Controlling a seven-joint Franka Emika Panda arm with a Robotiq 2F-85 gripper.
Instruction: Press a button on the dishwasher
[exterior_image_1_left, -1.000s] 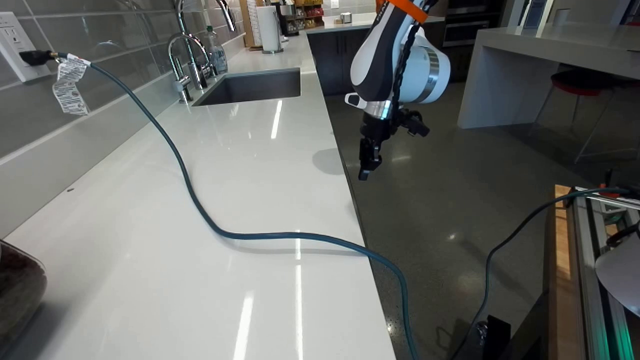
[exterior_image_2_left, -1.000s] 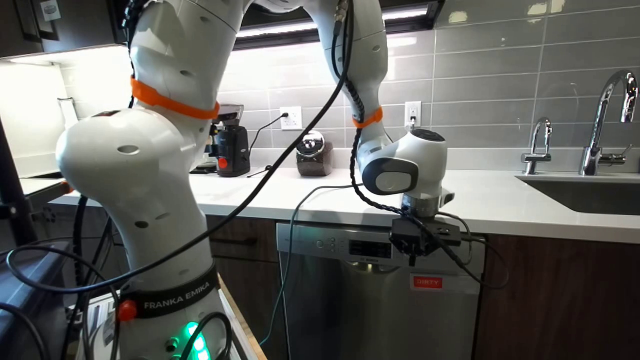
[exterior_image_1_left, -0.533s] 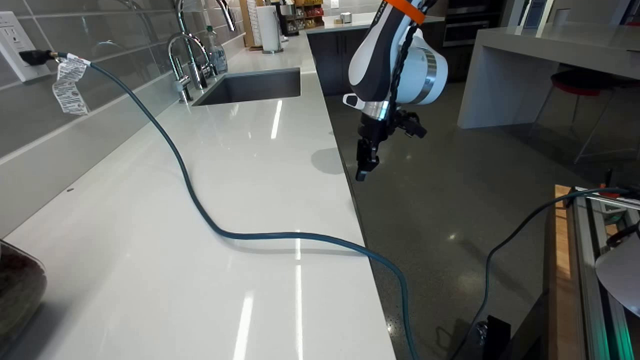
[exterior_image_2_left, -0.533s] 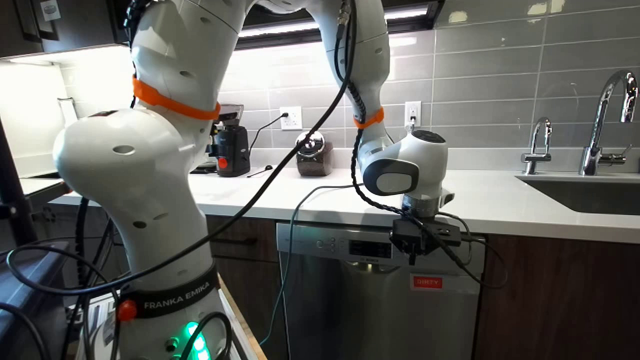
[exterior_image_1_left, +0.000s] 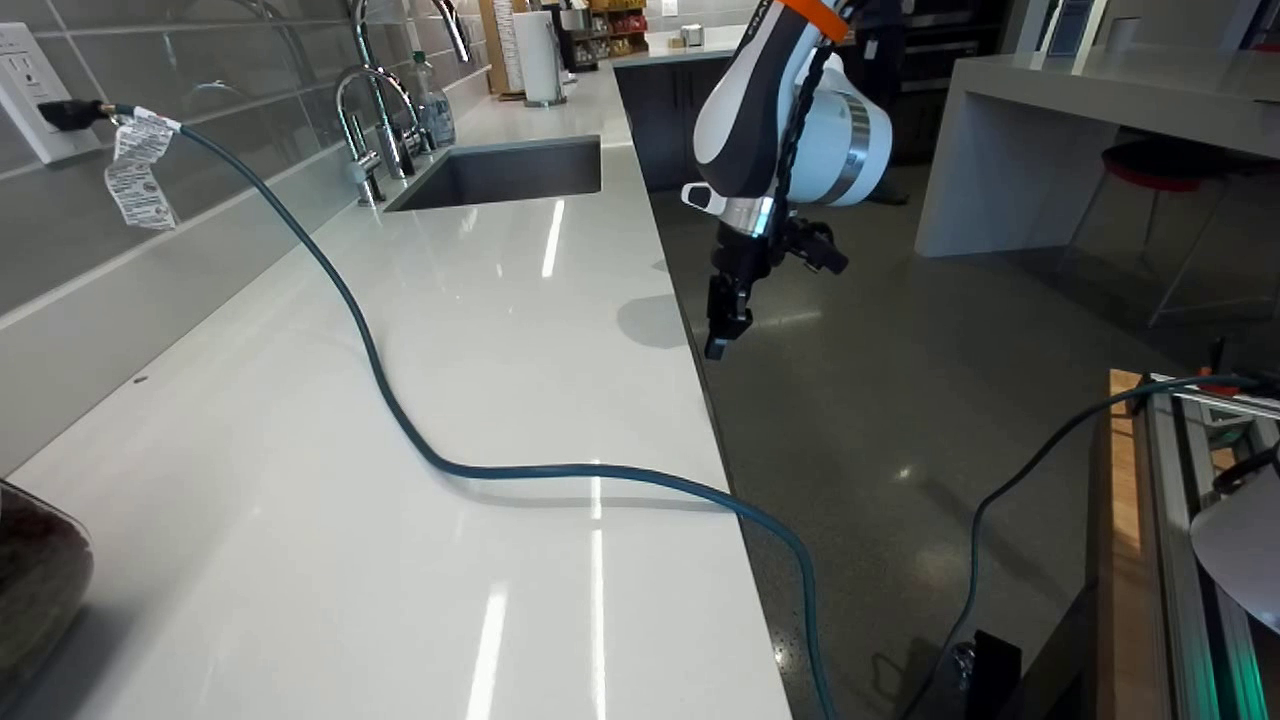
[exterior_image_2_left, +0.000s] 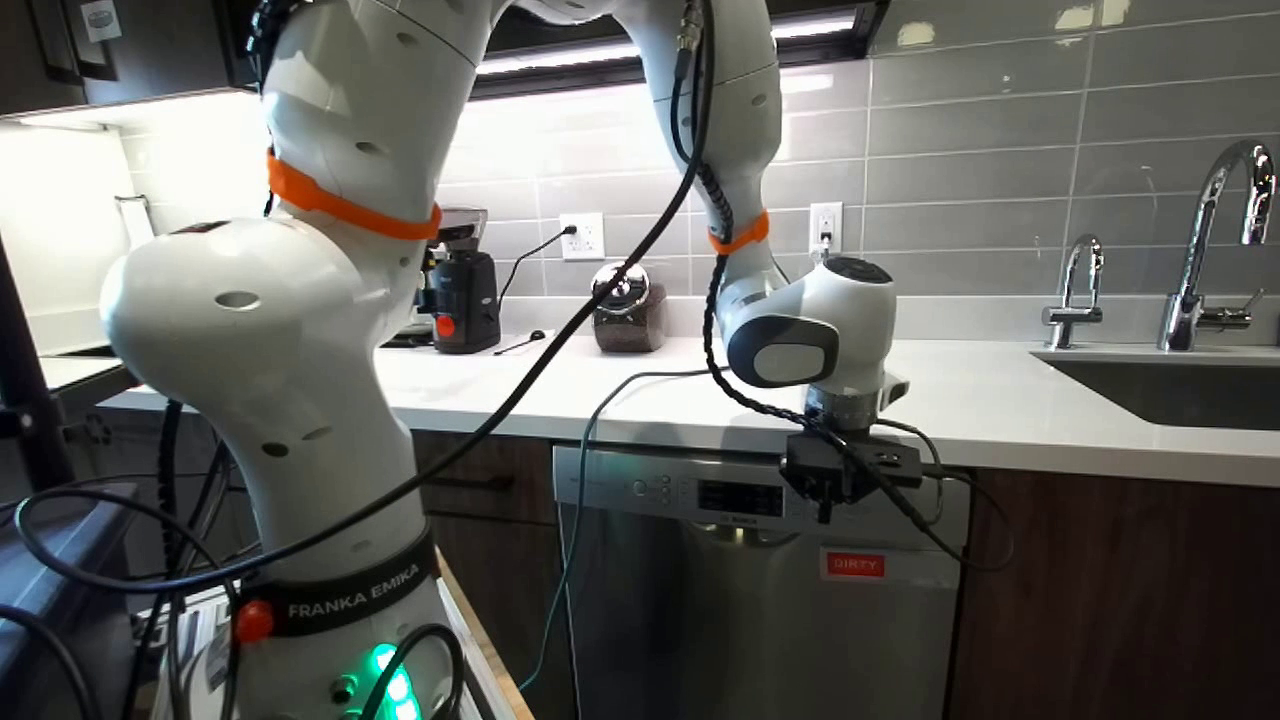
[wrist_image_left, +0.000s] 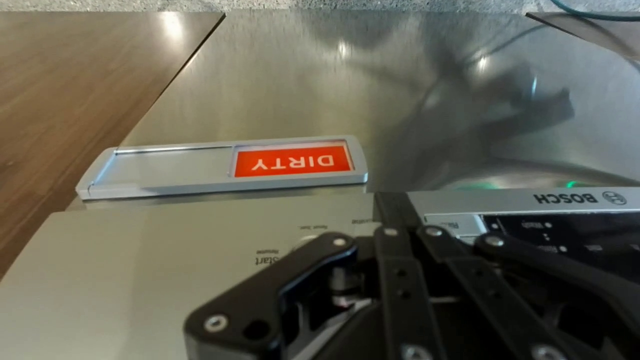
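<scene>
One dishwasher (exterior_image_2_left: 755, 610), upright; control panel (exterior_image_2_left: 715, 472) facing outward, long axis horizontal.

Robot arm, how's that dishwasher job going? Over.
Gripper shut, empty. Button beside Start label partly hidden behind gripper; press unclear. Blue cable in front of dishwasher, apart from gripper.

Before me, a stainless-steel Bosch dishwasher (exterior_image_2_left: 740, 620) stands closed and upright; on its control panel (exterior_image_2_left: 612, 476), a pale button (wrist_image_left: 304, 241), partly hidden, sits near the word Start (wrist_image_left: 266, 260).
</scene>
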